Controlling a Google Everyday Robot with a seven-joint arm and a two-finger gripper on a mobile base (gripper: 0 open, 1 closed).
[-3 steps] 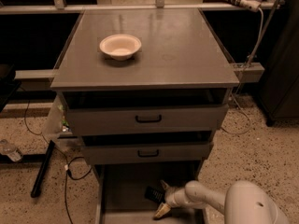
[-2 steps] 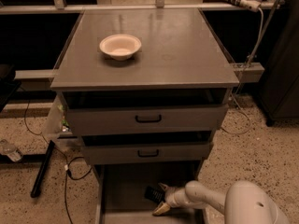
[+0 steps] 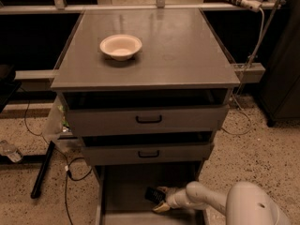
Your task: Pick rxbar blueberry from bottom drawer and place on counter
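Observation:
The rxbar blueberry [image 3: 152,194], a small dark bar, lies on the floor of the bottom drawer [image 3: 126,182], which is pulled out below the two shallower drawers. My gripper [image 3: 161,199] reaches into that drawer from the right on the white arm [image 3: 211,201]. Its fingers are spread, one pale fingertip [image 3: 160,208] just below and to the right of the bar, the other at the bar's upper right edge. The bar sits at the fingertips and rests on the drawer floor. The counter [image 3: 178,55] is the broad grey cabinet top above.
A cream bowl [image 3: 121,46] stands on the counter's left rear. The top drawer [image 3: 149,119] and middle drawer [image 3: 148,153] are partly open and overhang the bottom drawer. Cables and a black bar [image 3: 42,170] lie on the floor at left. A rail [image 3: 248,71] juts out at right.

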